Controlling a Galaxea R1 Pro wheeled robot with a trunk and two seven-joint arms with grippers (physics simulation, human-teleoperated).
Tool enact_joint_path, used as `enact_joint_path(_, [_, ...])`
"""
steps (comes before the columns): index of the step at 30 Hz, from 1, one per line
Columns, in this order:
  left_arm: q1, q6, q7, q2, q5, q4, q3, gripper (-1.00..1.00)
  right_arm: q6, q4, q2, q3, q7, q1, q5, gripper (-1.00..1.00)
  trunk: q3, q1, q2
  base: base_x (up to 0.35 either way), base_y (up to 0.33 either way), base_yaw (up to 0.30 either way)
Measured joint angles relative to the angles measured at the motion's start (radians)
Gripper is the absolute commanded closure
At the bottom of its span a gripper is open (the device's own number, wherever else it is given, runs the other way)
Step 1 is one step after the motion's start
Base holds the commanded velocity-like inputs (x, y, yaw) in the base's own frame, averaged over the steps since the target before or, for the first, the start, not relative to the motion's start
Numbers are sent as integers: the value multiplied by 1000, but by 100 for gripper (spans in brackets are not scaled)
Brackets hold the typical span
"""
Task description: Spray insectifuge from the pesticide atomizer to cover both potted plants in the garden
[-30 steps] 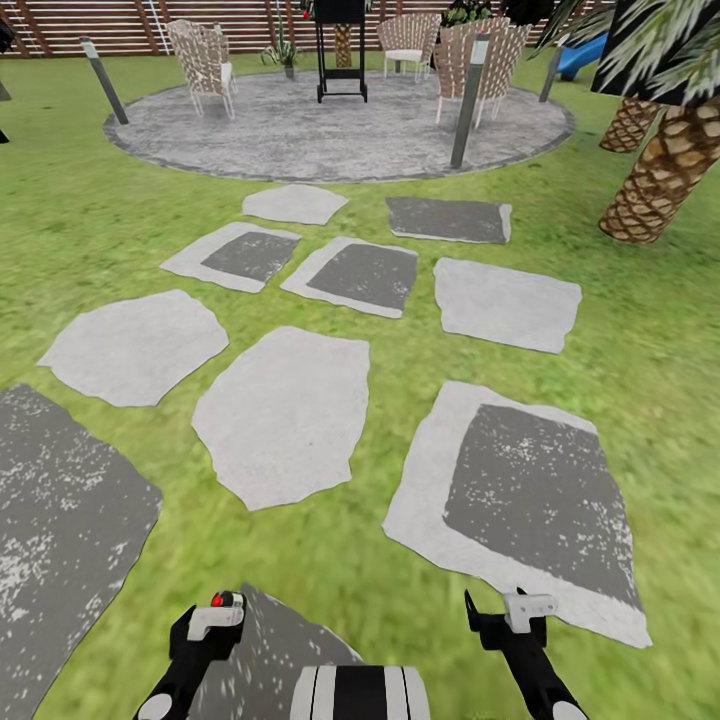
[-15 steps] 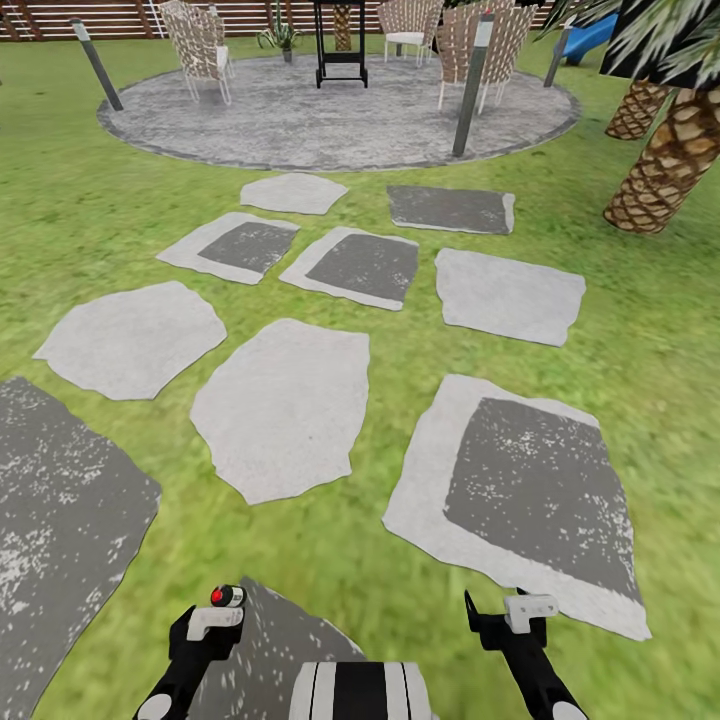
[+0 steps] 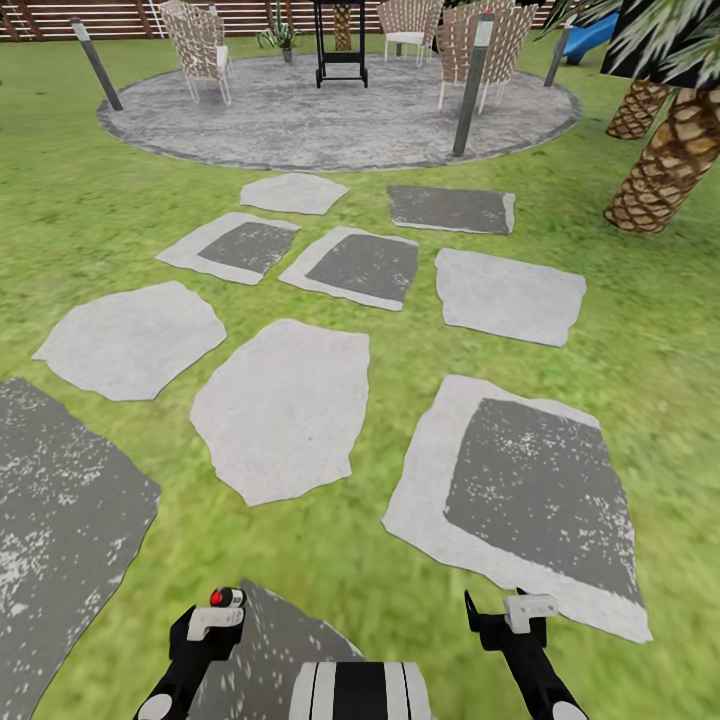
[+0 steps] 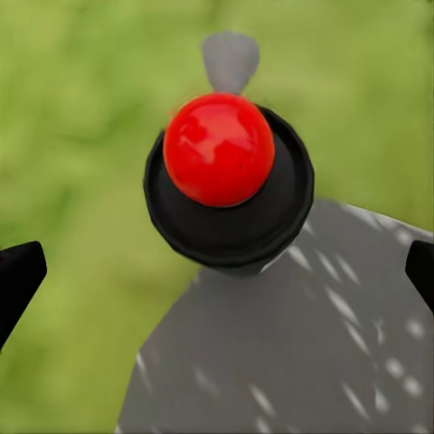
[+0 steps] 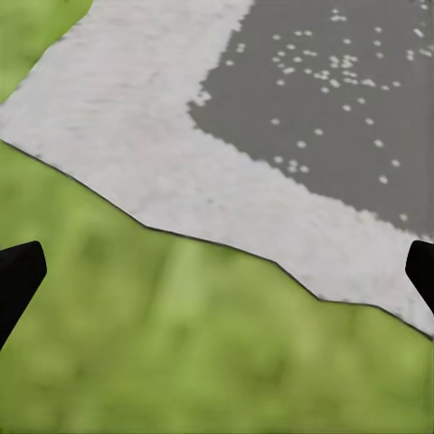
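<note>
I am on the garden lawn point(image 3: 620, 330) among grey stepping stones point(image 3: 285, 405). At the bottom of the head view my left gripper point(image 3: 215, 612) is open and empty above the pesticide atomizer point(image 3: 226, 598), whose red-tipped black end points up. The left wrist view shows that atomizer point(image 4: 226, 176) end-on, centred between the dark fingertips point(image 4: 18, 280) at the frame's sides. My right gripper point(image 3: 500, 612) is held low at the right, open and empty, over grass and a stone point(image 5: 298, 117). A potted plant is in view at the back of the round paving.
Ahead lies the round grey paving point(image 3: 330, 115) with wicker chairs point(image 3: 200, 45), a black stand point(image 3: 342, 40) and post lamps point(image 3: 472, 85). Palm trunks point(image 3: 665, 165) rise at the right. The wooden slat fence point(image 3: 120, 15) closes the back.
Between one second and half a second ago the whole view shifted slightly, so the camera moved. Since then nothing has changed, and both grippers hold the same pose.
</note>
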Motion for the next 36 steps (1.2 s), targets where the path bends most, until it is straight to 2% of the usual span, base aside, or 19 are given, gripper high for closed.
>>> enact_joint_path(36, [-1, -4, 0, 3, 4, -1, 0, -100, 0, -2, 0, 0, 0, 0, 1, -100, 0, 0, 0, 15, 0, 0])
